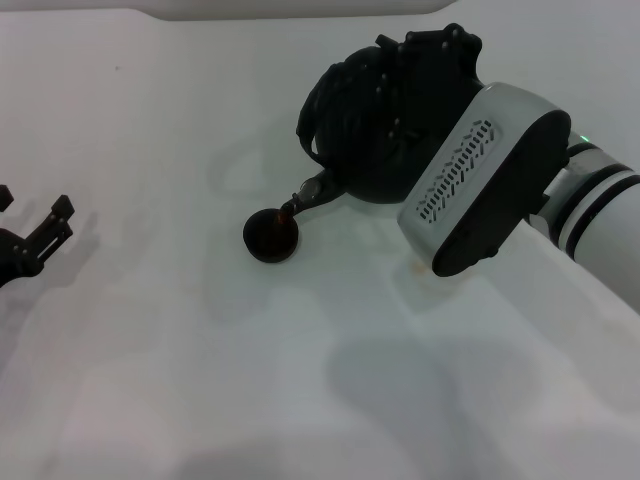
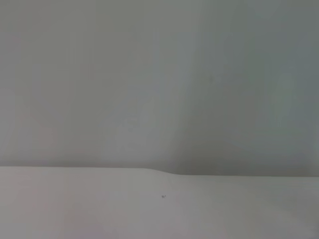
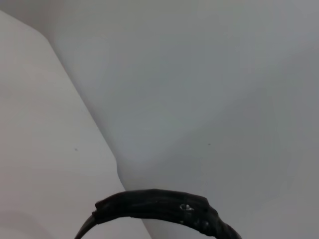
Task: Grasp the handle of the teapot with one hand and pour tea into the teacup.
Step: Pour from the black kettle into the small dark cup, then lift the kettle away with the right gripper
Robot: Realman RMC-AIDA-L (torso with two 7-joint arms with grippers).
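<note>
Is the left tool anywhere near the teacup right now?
No. In the head view the left tool sits at the table's far left edge, well apart from the teacup under the teapot spout.

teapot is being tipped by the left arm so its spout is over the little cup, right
Not quite. In the head view the right arm is tipping the teapot, its spout over the little cup. The left gripper sits idle far off on the table.

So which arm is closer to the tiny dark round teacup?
Right. The right tool is at the teapot just beside the tiny dark round teacup; the left tool sits far off at the table's left edge.
</note>
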